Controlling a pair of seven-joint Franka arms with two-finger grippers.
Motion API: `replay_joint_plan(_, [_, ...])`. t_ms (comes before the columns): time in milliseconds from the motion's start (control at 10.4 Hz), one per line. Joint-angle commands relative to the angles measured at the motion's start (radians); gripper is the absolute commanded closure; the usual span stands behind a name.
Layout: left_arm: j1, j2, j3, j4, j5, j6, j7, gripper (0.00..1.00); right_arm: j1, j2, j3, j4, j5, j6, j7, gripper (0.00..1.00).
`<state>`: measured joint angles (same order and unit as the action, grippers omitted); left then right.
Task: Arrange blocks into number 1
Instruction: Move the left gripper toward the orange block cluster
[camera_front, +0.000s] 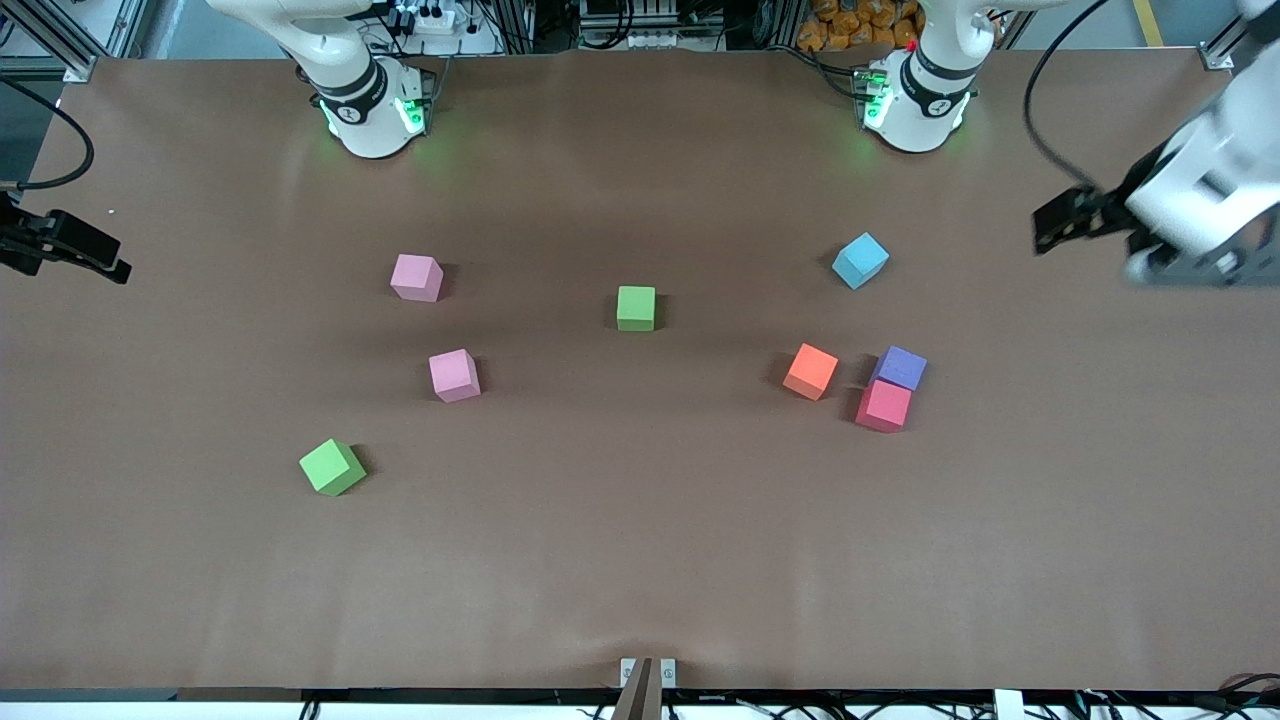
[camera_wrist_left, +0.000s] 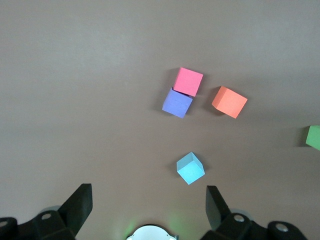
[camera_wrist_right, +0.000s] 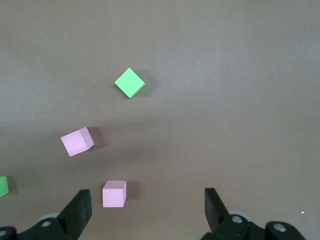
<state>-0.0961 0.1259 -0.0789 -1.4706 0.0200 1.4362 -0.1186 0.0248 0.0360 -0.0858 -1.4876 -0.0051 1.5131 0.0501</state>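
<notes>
Fingers spread wide and holding nothing on both sides — the left gripper (camera_wrist_left: 148, 205) hangs high over the left arm's end of the table (camera_front: 640, 560), the right gripper (camera_wrist_right: 147, 212) high over the right arm's end, each arm drawn out to its own edge, wrist camera looking down on its own share of blocks. The left arm is already moving, only the right is still: nothing is gripped and neither hand is low enough to touch a block.

The eight blocks lie scattered, so the figure 1 is not begun. Toward the left arm's end sit the sky-blue block (camera_front: 860, 260), the orange block (camera_front: 811, 371), and — touching each other — the purple block (camera_front: 899, 368) with the crimson block (camera_front: 884, 406) just nearer the front camera. One green block (camera_front: 636, 307) sits about mid-table. Toward the right arm's end are two pink blocks (camera_front: 417, 277) (camera_front: 455, 375) and, nearer the camera, the second green block (camera_front: 332, 467). The touching pair will probably need separating before either can be gripped cleanly.
</notes>
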Motion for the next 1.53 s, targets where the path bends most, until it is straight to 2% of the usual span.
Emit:
replay_joint_plan(0, [-0.04,0.111,0.002,0.029,0.011,0.039,-0.02,0.0,-0.003,0.007,-0.002,0.02,0.017,-0.011,-0.009,0.0])
replay_joint_plan(288, [-0.102,0.237,0.005,0.029,0.021,0.116,-0.027,0.0,0.0,0.007,-0.002,0.02,0.017,-0.011,-0.007,0.0])
replay_joint_plan(671, [-0.096,0.36,0.013,0.026,0.023,0.19,-0.026,0.0,0.001,0.007,0.0,0.02,0.017,-0.011,-0.007,0.0])
replay_joint_plan(1055, [-0.085,0.451,0.014,0.024,0.024,0.276,-0.029,0.0,0.001,0.007,0.0,0.02,0.017,-0.011,-0.007,0.0])
replay_joint_plan(1438, [-0.071,0.494,0.013,0.021,0.021,0.318,-0.032,0.0,0.001,0.018,0.0,0.013,0.017,-0.007,-0.007,0.0])
